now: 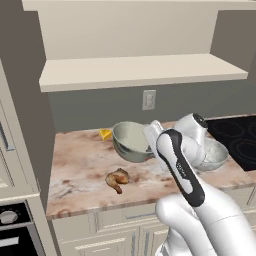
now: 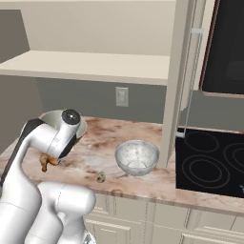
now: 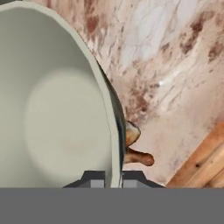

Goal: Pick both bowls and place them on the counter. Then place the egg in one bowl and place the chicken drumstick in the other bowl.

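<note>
Arm (image 1: 200,210): glossy white shell, fat rounded links, smooth moulded look. Near link in the left base view is a thick white tube swelling into a bulbous joint housing low in frame. Black elongated cover (image 1: 181,167) runs along one link, rounded ends, faint small marks on it, too small to read. Round dark cap (image 2: 70,116) with pale glint sits on the top joint in the right base view; same cap at the far end in the left base view. Dark band down the left side of the link there. Tool (image 3: 113,179): two small dark grey tips, blocky, flat-topped. No cables or screws discernible.
</note>
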Motion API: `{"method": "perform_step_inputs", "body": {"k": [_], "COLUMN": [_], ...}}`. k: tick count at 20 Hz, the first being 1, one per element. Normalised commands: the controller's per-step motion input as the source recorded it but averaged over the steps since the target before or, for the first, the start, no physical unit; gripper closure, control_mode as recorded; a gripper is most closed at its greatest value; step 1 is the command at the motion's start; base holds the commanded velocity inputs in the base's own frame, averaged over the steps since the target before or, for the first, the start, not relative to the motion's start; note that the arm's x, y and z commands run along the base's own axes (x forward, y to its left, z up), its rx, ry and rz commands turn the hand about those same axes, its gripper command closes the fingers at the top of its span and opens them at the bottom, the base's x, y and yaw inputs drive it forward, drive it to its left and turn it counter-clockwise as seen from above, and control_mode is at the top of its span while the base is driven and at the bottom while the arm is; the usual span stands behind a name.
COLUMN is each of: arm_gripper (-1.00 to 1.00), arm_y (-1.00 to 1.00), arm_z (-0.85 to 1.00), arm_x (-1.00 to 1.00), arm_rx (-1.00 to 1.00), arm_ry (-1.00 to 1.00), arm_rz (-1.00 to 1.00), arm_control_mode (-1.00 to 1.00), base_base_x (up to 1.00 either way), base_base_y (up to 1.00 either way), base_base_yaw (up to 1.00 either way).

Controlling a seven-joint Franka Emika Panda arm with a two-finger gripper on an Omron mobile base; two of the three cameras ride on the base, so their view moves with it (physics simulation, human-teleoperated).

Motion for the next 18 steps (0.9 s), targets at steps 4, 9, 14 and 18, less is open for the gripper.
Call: {"method": "perform_step_inputs", "body": {"k": [4,9,14,18], "arm_gripper": [1.0,1.0,1.0,1.0], "arm_y": [-0.34,-0.38,-0.23,-0.16], "arm_z": [-0.5,-0.37,-0.33,-0.3], "arm_x": [0.33,0.33,0.38,0.41], "arm_rx": [-0.11,-0.11,-0.1,-0.08], "arm_ry": [0.02,0.02,0.0,0.0], "arm_rz": [0.13,0.1,0.05,0.03], "arm_control_mode": [-1.0,-1.0,-1.0,-1.0], "base_base_x": [0.0,0.0,0.0,0.0], "base_base_y": [0.0,0.0,0.0,0.0], "base_base_yaw": [0.0,0.0,0.0,0.0]}}
